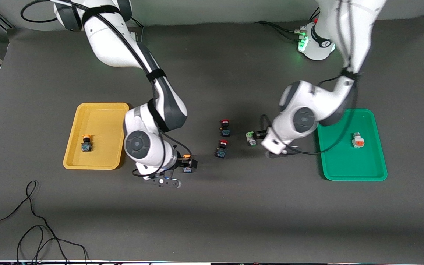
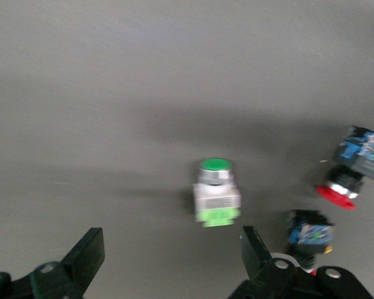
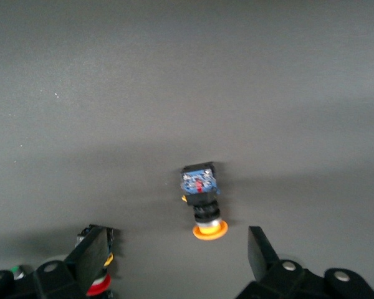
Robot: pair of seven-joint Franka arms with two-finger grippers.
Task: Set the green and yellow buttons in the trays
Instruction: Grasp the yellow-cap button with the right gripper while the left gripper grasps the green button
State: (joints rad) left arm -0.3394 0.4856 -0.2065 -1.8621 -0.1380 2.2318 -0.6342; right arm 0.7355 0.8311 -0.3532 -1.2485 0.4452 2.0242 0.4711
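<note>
While my left gripper (image 2: 168, 261) hangs wide open over the green button (image 2: 216, 192), my right gripper (image 3: 174, 265) gapes over a yellow button (image 3: 202, 200), green tray (image 1: 344, 165) at three o'clock, yellow tray (image 1: 101, 117) at nine.

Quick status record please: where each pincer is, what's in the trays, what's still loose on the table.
left pincer: open, over the green-faced button
right pincer: open, over the yellow-capped button on the table
yellow tray: one yellow-capped button
green tray: one white button with orange-red face
loose, mid-table: two red-capped buttons, untouched
left to place: four buttons
</note>
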